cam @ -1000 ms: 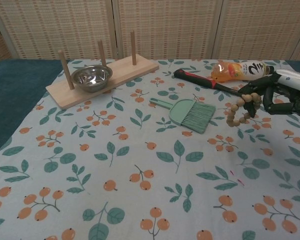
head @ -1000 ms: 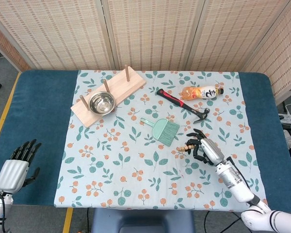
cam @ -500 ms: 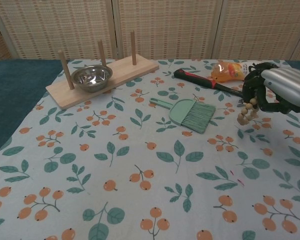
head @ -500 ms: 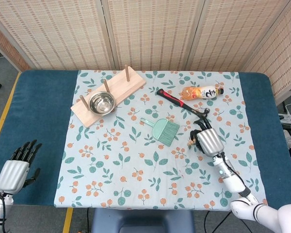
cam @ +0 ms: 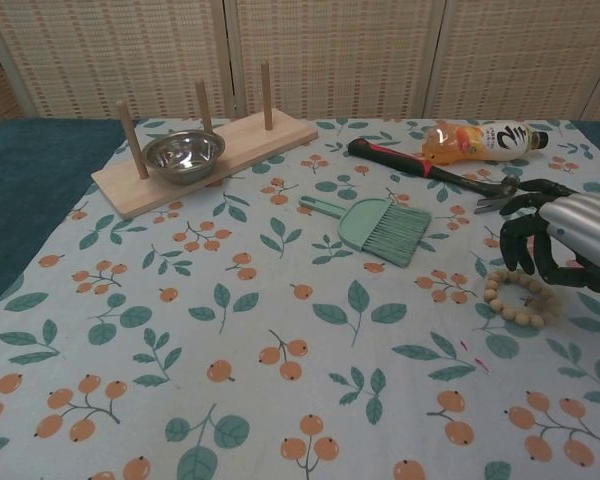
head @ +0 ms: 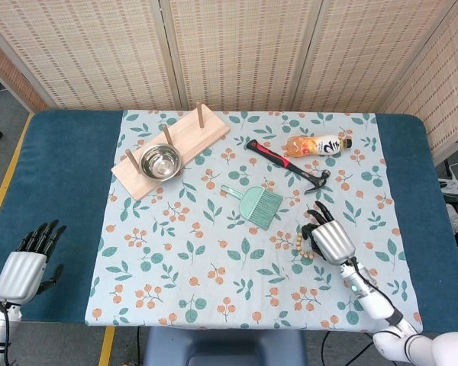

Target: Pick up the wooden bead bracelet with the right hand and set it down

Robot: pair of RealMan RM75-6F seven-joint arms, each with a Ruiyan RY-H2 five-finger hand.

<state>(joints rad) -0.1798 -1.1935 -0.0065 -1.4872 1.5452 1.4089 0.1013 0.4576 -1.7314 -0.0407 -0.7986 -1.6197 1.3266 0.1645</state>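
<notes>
The right hand point(cam: 565, 240) is seen with fingers curled, holding nothing, directly above the bead bracelet point(cam: 520, 299), which lies flat as a ring on the tablecloth point(cam: 280, 300). A hammer point(cam: 430, 171) and brush point(cam: 380, 227) lie nearby. The left hand point(head: 27, 263) rests open, well apart.

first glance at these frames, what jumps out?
The right robot hand at the table's right side, black fingers curled just above the wooden bead bracelet, which lies flat as a ring on the leaf-print cloth. Behind it, the red-handled hammer and orange drink bottle lie on their sides, with a mint-green hand brush mid-table. Far left sits a wooden peg board carrying a steel bowl.
</notes>
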